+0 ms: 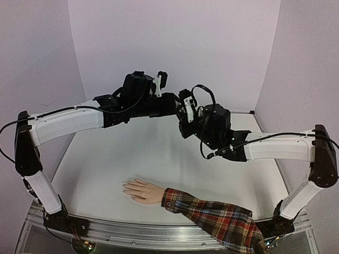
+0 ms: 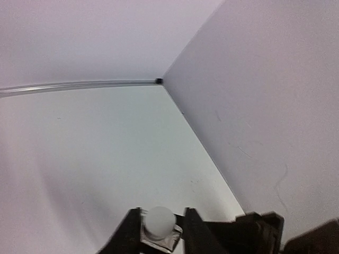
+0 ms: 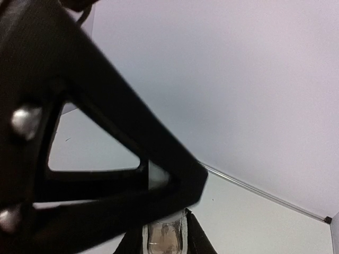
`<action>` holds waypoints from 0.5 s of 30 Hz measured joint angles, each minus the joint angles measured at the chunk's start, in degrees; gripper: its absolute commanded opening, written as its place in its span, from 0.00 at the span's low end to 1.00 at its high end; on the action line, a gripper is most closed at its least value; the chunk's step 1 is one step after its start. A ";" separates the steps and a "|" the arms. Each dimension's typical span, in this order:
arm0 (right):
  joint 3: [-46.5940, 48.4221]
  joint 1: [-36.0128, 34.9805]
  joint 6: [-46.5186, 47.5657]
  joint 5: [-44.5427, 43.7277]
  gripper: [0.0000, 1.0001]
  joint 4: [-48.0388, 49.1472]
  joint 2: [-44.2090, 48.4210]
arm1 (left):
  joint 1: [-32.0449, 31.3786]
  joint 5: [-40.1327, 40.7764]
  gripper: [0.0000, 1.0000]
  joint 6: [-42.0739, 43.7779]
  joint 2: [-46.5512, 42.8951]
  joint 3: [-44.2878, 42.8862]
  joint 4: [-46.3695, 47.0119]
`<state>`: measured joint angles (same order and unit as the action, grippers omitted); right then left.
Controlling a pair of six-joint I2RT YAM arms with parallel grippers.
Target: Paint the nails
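A pale hand (image 1: 142, 191) in a red plaid sleeve (image 1: 222, 219) lies palm down near the table's front edge, fingers spread to the left. Its nails are too small to make out. High above the table's middle both grippers meet. My right gripper (image 3: 165, 233) is shut on a small clear bottle (image 3: 165, 242), held upright. My left gripper (image 2: 161, 225) straddles the bottle's round white cap (image 2: 160, 219), with a narrow gap showing beside the cap. In the top view the left gripper (image 1: 179, 101) and right gripper (image 1: 185, 123) hide the bottle.
The white tabletop (image 1: 132, 153) is walled by pale panels at the back and sides. A metal rail (image 1: 159, 233) runs along the near edge between the arm bases. The left gripper's black finger frame (image 3: 106, 159) crosses most of the right wrist view.
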<state>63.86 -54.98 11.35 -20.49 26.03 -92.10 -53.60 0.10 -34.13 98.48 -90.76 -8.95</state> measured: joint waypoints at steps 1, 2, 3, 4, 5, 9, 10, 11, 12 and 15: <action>-0.66 0.69 0.03 2.70 0.00 0.06 0.51 | 0.47 -3.37 0.55 -0.54 -1.13 2.64 2.05; -1.43 1.39 0.01 5.55 0.00 -0.13 1.13 | 0.83 -6.14 0.60 -0.86 -2.33 5.19 4.17; -2.39 2.13 -0.09 9.01 0.00 -0.33 1.91 | 1.21 -8.63 0.68 -1.10 -3.60 7.60 6.18; -3.50 2.93 -0.29 13.09 0.00 -0.32 2.76 | 1.69 -11.26 0.73 -1.46 -4.93 10.06 7.97; -4.44 3.95 -0.95 17.63 0.00 -0.47 3.74 | 2.14 -14.11 0.76 -1.36 -6.34 12.30 9.63; -5.40 8.48 -4.48 34.62 0.00 0.06 5.73 | 3.81 -24.23 0.78 -1.90 -10.05 17.19 15.16; -5.40 9.30 -5.43 37.76 0.00 0.37 5.95 | 3.98 -25.98 0.77 -1.82 -10.25 17.25 16.36; -5.40 9.87 -6.20 40.33 0.00 0.65 6.07 | 4.07 -27.69 0.77 -1.62 -10.37 17.26 17.56; -5.40 10.32 -7.21 42.61 0.00 1.01 6.13 | 4.12 -28.99 0.76 -1.41 -10.47 17.27 18.28; -5.38 11.85 -11.09 48.97 0.00 2.12 6.13 | 4.17 -31.63 0.61 -0.39 -10.64 17.29 18.65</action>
<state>58.48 -43.13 0.26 28.47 28.16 -85.97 -49.43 -31.53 -34.52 87.83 -73.47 9.70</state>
